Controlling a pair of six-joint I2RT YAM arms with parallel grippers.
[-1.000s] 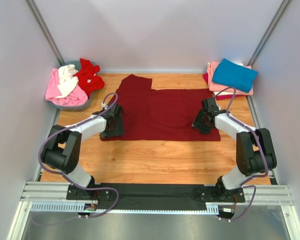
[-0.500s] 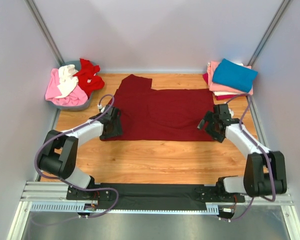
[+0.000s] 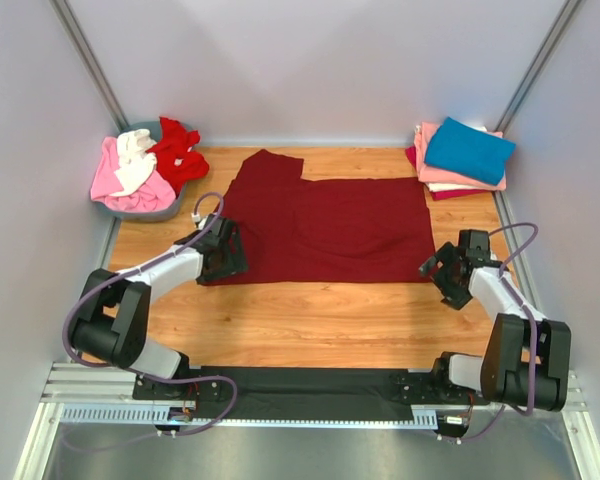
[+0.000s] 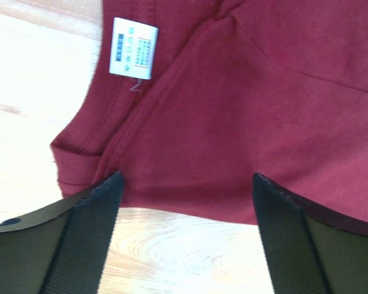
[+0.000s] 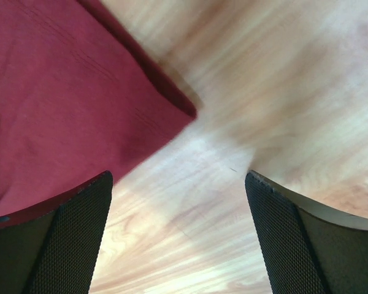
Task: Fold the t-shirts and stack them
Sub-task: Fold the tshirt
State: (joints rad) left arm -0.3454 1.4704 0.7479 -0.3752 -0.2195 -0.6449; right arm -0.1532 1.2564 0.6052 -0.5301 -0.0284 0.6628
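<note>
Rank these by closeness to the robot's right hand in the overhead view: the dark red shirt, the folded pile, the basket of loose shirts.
1. The dark red shirt, spread flat in the middle; its near right corner lies just by the right hand.
2. The folded pile, in the back right corner.
3. The basket, in the back left corner, farthest.

Maroon t-shirt (image 4: 245,122): soft matt cloth, with a white printed label (image 4: 133,48). Table (image 5: 264,92): smooth, lightly glossy wood. My left gripper (image 4: 187,180): pads (image 4: 80,245) black, matt, finely dimpled.
</note>
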